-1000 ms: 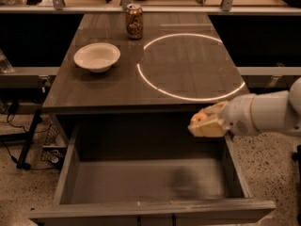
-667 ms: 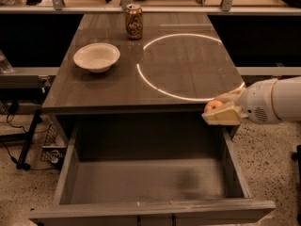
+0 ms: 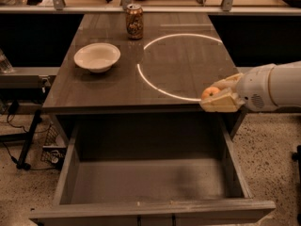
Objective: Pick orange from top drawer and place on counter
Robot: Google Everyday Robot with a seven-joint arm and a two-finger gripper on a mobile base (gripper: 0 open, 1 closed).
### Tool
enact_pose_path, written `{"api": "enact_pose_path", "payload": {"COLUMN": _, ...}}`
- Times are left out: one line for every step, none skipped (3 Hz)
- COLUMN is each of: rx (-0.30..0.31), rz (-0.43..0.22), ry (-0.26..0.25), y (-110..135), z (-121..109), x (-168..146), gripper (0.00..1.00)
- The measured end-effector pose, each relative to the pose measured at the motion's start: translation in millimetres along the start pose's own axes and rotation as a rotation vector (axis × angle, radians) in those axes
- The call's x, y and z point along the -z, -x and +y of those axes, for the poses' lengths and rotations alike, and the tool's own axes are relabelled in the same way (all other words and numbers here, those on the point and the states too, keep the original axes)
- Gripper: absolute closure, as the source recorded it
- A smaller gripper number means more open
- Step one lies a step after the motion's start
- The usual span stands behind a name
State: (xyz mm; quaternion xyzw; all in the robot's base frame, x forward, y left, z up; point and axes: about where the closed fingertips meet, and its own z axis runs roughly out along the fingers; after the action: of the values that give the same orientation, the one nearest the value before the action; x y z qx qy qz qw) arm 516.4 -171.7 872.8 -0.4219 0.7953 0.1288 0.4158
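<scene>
My gripper point(image 3: 217, 98) comes in from the right on a white arm and is shut on the orange point(image 3: 210, 92), a small round fruit between the cream fingers. It holds the orange at the counter's front right edge, just above the top drawer's back right corner. The top drawer point(image 3: 150, 180) is pulled out below the counter, grey, with a bare flat bottom. The counter point(image 3: 117, 86) is dark and glossy with a glowing white circle point(image 3: 141, 74); the gripper is at the circle's near right rim.
A cream bowl point(image 3: 97, 57) sits on the counter's left side. A soda can point(image 3: 134, 21) stands at the back centre. A metal rail and stand legs are at the left; the speckled floor lies on both sides of the drawer.
The gripper with the orange has moved up, from over the drawer's back right part to the counter's front right edge.
</scene>
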Motion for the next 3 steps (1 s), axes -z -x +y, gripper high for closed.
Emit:
{"api": "enact_pose_path", "payload": {"rx": 0.062, "rz": -0.092, "ry": -0.025, "y": 56.3, "z": -33.6, "x": -17.1, "gripper": 1.00}}
{"api": "enact_pose_path", "payload": {"rx": 0.079, "rz": -0.149, "ry": -0.032, "y": 80.6, "z": -51.2, "x": -33.3, "gripper": 1.00}}
{"api": "enact_pose_path", "payload": {"rx": 0.067, "rz": -0.205, "ry": -0.037, "y": 87.9, "z": -65.4, "x": -56.7, "gripper": 1.00}}
